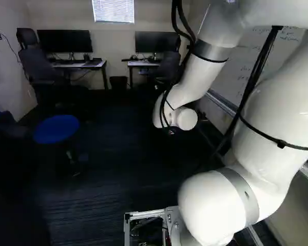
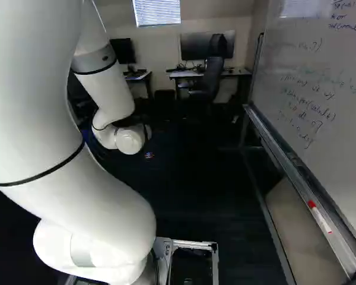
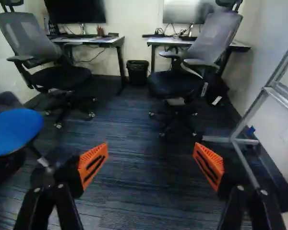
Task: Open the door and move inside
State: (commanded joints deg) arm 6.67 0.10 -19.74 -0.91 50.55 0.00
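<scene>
Orange-padded end effector [image 2: 148, 155] spread wide, gripping nothing; blue-grey carpet [image 3: 146, 158], black bin [image 3: 137, 73] ahead.

The carpet [image 1: 118, 154] leaves a way through the middle of the left base view, between the round blue stool [image 1: 56, 128] at left and the whiteboard [image 2: 308, 77] on the right base view's right; office chairs [image 3: 212, 40], desks [image 1: 78, 65] and a wastebasket [image 3: 137, 73] obstruct the far end
</scene>
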